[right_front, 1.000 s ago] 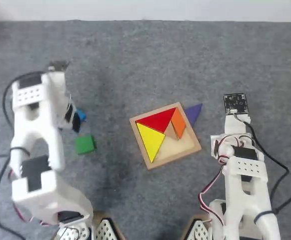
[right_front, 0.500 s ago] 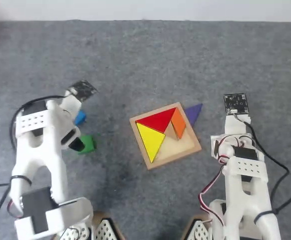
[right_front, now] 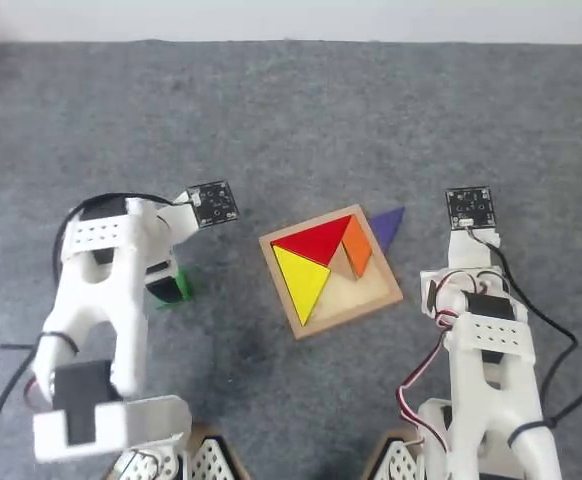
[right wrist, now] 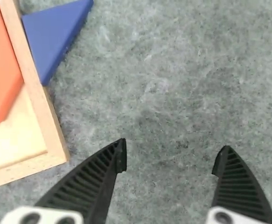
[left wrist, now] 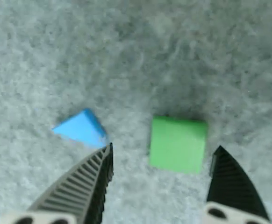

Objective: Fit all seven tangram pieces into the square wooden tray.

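High view first: the wooden tray (right_front: pixel 367 289) sits tilted on the grey carpet (right_front: pixel 271 120) between the two arms, with four pieces in it. The red triangle (right_front: pixel 316 240) fills the corner farthest from the arms, the yellow triangle (right_front: pixel 301 280) is snug under it, and the orange piece (right_front: pixel 357 245) runs along the rim on the right arm's side. A small tan triangle sits between them, and the rest of the tray floor is bare wood. A purple-blue triangle (right_front: pixel 387 225) lies outside the tray, pressed up against that same rim near the far corner. The green square (left wrist: pixel 178 144) and a light blue triangle (left wrist: pixel 80 128) are well away from the tray on the left arm's side. The left gripper (left wrist: pixel 164 148) hangs over them with its jaws spread wide. The green square sits between the fingers, while the blue triangle is just outside one fingertip, practically touching it, so it kinda crowds that side. From above, the left arm (right_front: pixel 111 290) covers most of the green square. The right gripper (right wrist: pixel 173 144) is wide too, holding nothing, over bare carpet just off the tray's near corner.
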Action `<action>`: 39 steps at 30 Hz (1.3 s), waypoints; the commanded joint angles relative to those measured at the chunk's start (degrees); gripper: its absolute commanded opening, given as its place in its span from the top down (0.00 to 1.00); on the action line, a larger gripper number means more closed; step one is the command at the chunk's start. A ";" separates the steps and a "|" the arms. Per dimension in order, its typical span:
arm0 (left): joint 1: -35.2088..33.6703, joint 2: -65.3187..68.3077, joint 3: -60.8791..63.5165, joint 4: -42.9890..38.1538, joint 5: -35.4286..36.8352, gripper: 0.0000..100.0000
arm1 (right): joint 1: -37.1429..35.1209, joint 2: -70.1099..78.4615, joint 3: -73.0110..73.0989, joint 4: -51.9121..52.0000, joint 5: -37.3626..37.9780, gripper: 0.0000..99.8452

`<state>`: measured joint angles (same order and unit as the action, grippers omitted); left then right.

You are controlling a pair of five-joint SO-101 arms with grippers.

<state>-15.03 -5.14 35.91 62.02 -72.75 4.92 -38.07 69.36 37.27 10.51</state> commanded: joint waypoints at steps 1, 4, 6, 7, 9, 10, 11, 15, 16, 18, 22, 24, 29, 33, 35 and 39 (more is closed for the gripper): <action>0.26 5.89 -1.98 -2.99 -0.70 0.68 | -0.22 -1.54 -2.29 0.40 -0.18 0.69; -0.44 9.49 -3.30 -2.99 -0.79 0.68 | -0.31 -1.54 -2.29 0.31 -0.18 0.69; -1.32 11.25 -4.00 -3.08 -0.88 0.68 | -0.22 -1.54 -2.29 0.22 -0.18 0.69; -1.67 12.13 -4.44 -3.08 -0.88 0.68 | -0.22 -1.54 -2.29 0.22 -0.18 0.69; -2.02 13.36 -4.88 -3.16 -0.88 0.71 | -0.22 -1.54 -2.29 0.13 -0.18 0.69; -2.02 13.45 -4.88 -2.99 -0.88 0.74 | -0.22 -1.54 -2.29 0.13 -0.18 0.69; -2.02 13.71 -4.88 -2.81 -0.88 0.78 | -0.22 -1.54 -2.29 0.13 -0.18 0.69; -2.02 13.71 -5.05 -2.73 -0.53 0.93 | -0.31 -1.54 -2.29 0.13 -0.26 0.69; -1.85 13.71 -5.05 -2.73 -0.53 0.96 | -0.31 -1.54 -2.29 0.13 -0.26 0.69; -1.49 13.63 -5.05 -2.73 0.97 0.99 | -0.31 -1.54 -2.29 0.04 -0.26 0.69; -0.44 13.54 -7.52 0.79 3.08 0.99 | -0.31 -1.54 -2.29 0.04 -0.26 0.69; 0.44 12.22 -9.36 5.63 3.08 0.99 | -0.31 -1.54 -2.29 0.04 -0.26 0.69; 6.33 3.25 -10.68 15.03 9.23 0.99 | -0.31 -1.54 -2.29 -0.04 -0.26 0.69; 16.53 -5.45 -10.42 18.20 23.12 0.99 | -0.04 -1.63 -2.29 -0.04 -0.26 0.69; 23.47 -7.65 -10.68 18.46 34.37 0.99 | 0.04 -1.89 -2.29 0.40 -0.26 0.69; 37.27 -6.51 -12.53 18.02 56.09 0.99 | 2.42 -2.07 -2.37 0.48 -0.53 0.69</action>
<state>9.14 -9.45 27.03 79.60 -39.43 4.92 -38.07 69.36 37.27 10.51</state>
